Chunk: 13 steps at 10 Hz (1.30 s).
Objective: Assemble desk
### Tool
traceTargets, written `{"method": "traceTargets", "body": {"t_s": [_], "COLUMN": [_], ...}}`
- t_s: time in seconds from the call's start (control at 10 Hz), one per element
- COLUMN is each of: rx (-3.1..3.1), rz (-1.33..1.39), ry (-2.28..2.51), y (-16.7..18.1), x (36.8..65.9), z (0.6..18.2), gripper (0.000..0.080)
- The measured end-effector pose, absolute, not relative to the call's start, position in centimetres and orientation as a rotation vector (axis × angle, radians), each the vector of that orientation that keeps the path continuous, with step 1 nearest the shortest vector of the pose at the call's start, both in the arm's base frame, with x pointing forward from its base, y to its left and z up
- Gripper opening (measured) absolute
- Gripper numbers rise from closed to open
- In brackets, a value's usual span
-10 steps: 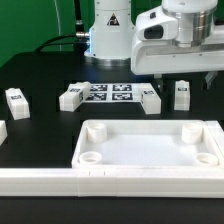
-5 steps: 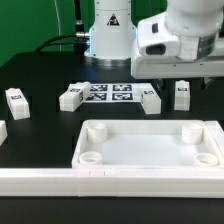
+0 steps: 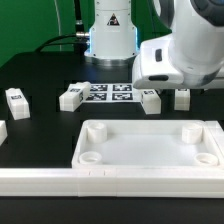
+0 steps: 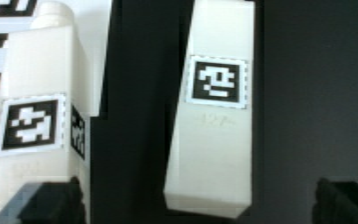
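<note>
Ext. view, L to R: at the very L edge a white piece [image 3: 2, 131] is cut off by the frame; poss. another leg, but that can't be told. Just R of it, a left leg [image 3: 15, 100] is seen lying on the black table [image 3: 45, 75], well apart from the other parts. A second leg [image 3: 70, 97] is laid just beside the L end of the marker board [image 3: 108, 93], and a third leg [image 3: 150, 100] just beside its R end. A right leg [image 3: 182, 98] is set near the third leg but apart from it. The arm [image 3: 185, 45] is hung above these two, and the finger ends are hidden by its white hand in this view.

Nearer the camera, the tabletop [image 3: 150, 152] is laid open side up w/ round sockets at its corners, from centre to the R edge. A long white rail [image 3: 40, 182] is run along its front, across the full width.

Wrist view: one leg, prob. the right leg, is framed centrally w/ a tag [image 4: 218, 82] on its upper face. The claw [image 4: 194, 202] is spread wide. Its dark fingertips [image 4: 43, 205] are seen either side of the leg's end, w/ black table btw. each tip and the leg, so nothing is gripped.
</note>
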State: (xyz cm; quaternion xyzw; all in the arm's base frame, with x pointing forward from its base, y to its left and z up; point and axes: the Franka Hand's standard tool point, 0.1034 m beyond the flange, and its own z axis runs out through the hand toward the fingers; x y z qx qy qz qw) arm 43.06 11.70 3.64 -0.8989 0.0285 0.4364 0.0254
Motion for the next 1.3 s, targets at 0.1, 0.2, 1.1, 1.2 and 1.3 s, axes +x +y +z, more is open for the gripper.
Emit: {"method": "traceTargets", "body": {"t_s": [0.1, 0.2, 1.1, 1.2, 1.3], "rx": [-2.747, -2.701, -2.686, -2.687, -2.687], "rz": [1.415, 1.506, 1.550, 1.548, 1.550], "ry": [0.081, 0.071, 0.049, 0.049, 0.049], "y": [11.8, 11.8, 12.7, 12.7, 12.8], "x": [43.1, 42.8, 41.8, 41.8, 41.7], "z": [3.3, 3.2, 0.7, 0.7, 0.6], "gripper": [0.0648, 0.0648, 0.0648, 0.0648, 0.0522]}}
